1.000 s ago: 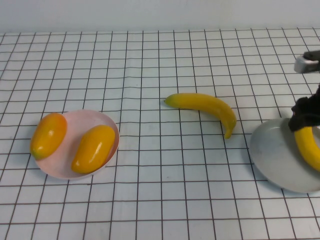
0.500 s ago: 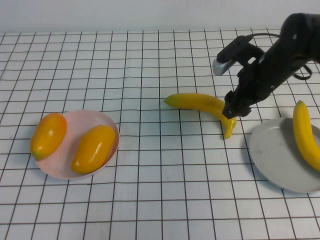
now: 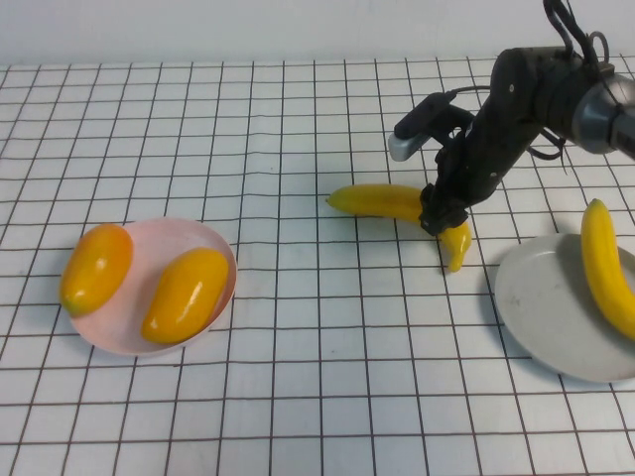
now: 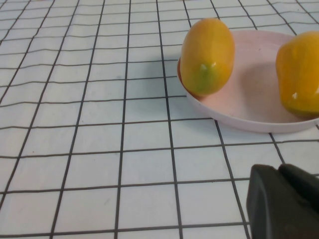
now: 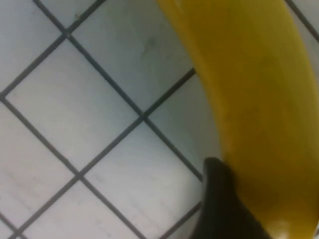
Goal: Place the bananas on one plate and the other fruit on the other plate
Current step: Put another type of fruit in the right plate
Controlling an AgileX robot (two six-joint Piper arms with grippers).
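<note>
Your right gripper (image 3: 444,218) is straddling the table banana (image 3: 397,203), grip unclear; it risks rolling; left gripper (image 4: 286,204) is idling, fingers shut.

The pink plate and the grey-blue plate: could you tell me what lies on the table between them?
In the high view, one banana lies between the pink plate and the grey-blue plate, with the right gripper down on it. The left gripper waits beside the pink plate.

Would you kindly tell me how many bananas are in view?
2: one banana lies on the grey-blue plate; the other banana is on the table under the right hand.
</note>
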